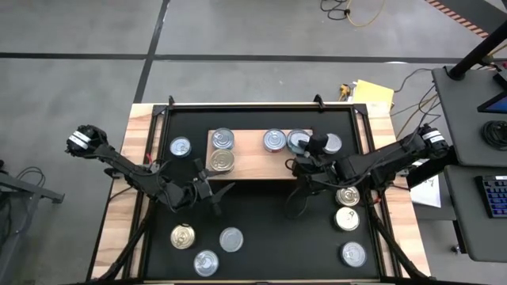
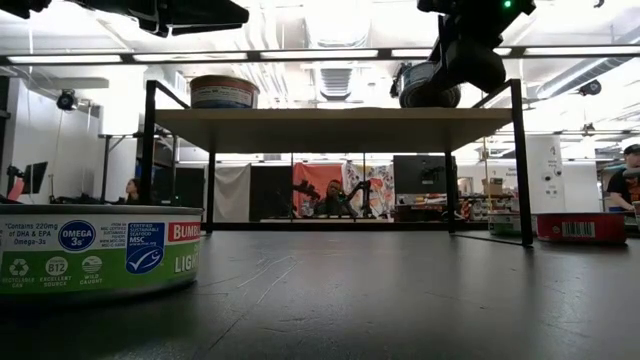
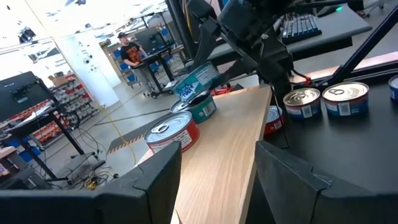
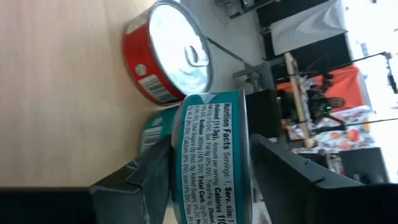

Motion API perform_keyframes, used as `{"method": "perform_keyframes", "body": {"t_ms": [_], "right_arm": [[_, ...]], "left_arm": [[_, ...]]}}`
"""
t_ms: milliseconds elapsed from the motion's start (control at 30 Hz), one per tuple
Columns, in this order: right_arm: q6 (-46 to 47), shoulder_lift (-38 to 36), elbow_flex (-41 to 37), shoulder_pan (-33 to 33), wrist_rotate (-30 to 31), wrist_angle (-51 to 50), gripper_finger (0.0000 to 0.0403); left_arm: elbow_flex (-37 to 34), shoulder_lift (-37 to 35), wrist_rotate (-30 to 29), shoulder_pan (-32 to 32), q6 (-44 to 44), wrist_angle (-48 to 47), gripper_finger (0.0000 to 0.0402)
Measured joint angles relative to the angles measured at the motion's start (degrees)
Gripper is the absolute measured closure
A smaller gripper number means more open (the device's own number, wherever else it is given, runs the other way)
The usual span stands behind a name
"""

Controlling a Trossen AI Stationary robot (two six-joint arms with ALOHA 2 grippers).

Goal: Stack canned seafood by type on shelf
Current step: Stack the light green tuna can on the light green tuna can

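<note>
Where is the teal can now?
The teal can sits between the right gripper's fingers at the shelf's right end, tilted over another teal can and beside a red can.

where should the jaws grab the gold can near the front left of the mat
Grip the gold can across its round side wall, coming straight down from above. It stands upright with its lid up, and the bare mat around it leaves room for a finger on each side.
</note>
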Motion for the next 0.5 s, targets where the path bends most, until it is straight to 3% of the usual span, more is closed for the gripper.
{"method": "perform_keyframes", "body": {"t_ms": [500], "right_arm": [[4.3,0.0,3.0,-1.6,-3.3,-0.3,0.0141]], "left_arm": [[0.0,0.0,0.0,0.0,-0.3,0.0,0.0212]]}}
